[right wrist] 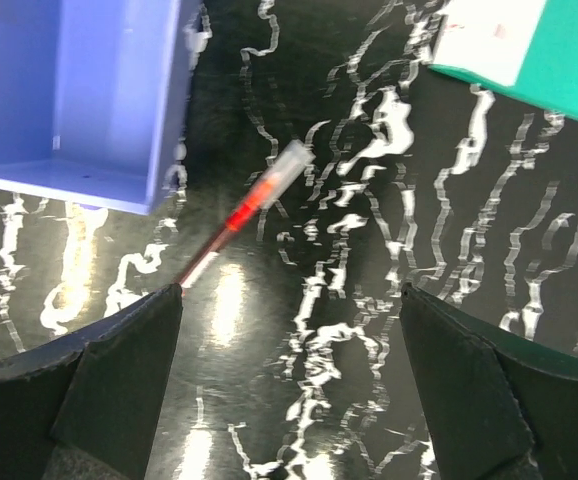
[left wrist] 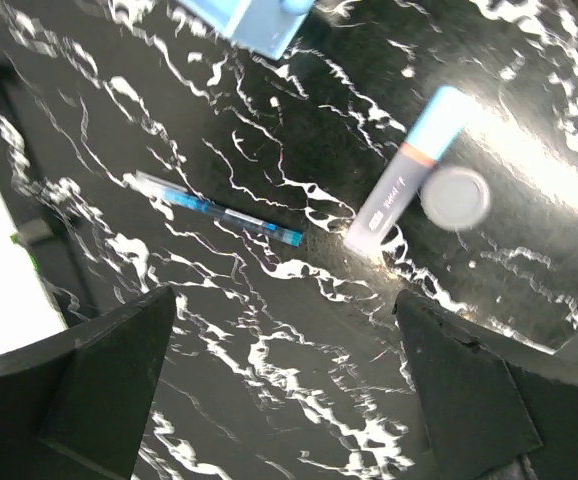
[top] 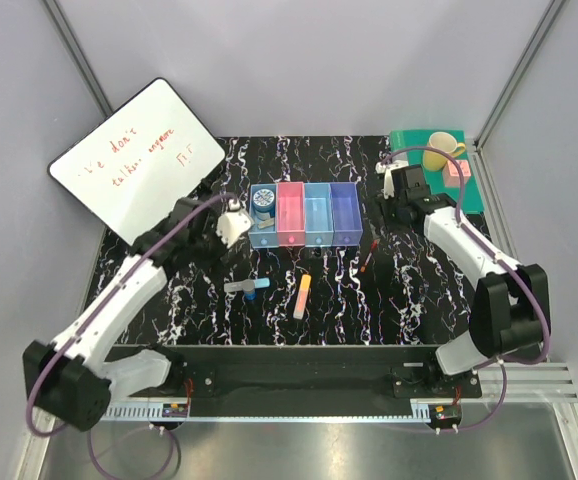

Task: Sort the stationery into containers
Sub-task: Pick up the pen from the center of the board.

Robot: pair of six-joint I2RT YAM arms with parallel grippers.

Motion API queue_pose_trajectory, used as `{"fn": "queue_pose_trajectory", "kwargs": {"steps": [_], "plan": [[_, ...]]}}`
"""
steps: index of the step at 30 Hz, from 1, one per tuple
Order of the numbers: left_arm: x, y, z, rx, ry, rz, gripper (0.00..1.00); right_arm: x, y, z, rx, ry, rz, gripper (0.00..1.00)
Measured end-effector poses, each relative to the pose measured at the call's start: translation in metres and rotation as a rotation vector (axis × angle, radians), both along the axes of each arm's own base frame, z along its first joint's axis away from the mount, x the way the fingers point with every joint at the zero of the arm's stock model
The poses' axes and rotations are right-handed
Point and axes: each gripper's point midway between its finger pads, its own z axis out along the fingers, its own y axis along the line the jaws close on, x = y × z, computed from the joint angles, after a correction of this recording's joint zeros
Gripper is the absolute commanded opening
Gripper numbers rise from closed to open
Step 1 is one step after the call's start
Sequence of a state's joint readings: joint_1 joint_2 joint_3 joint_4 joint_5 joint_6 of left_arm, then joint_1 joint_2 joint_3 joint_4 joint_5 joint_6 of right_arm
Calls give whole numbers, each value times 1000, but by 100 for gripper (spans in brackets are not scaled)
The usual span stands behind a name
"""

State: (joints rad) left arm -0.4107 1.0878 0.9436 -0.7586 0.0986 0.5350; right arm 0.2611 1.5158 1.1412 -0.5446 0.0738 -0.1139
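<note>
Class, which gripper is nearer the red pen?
Right. The right gripper hovers just beyond the red pen; the left gripper is at the left end of the bins.

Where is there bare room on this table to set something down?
Bare table: the far strip behind the bins, and the near strip between the orange-yellow bar and the black rail. Crowded: in front of the bins, around grey marker and red pen, and the far right corner with green book, mug, right end effector.
</note>
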Motion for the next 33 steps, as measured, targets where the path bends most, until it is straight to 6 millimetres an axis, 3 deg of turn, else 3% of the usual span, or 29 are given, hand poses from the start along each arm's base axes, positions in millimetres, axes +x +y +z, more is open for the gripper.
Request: {"fn": "queue_pose_trajectory", "kwargs": {"steps": [9, 15, 22, 33], "plan": [[56, 33, -8, -76, 104, 334, 99, -1, 8, -25, 60, 82, -42, 94], [63, 35, -16, -91, 141, 383, 99, 13, -5, -39, 96, 126, -127, 91], [69, 32, -9, -117, 120, 389, 99, 29, -23, -61, 128, 185, -209, 90], [77, 30, 29, -154, 0, 358, 99, 55, -13, -85, 163, 230, -233, 87]]}}
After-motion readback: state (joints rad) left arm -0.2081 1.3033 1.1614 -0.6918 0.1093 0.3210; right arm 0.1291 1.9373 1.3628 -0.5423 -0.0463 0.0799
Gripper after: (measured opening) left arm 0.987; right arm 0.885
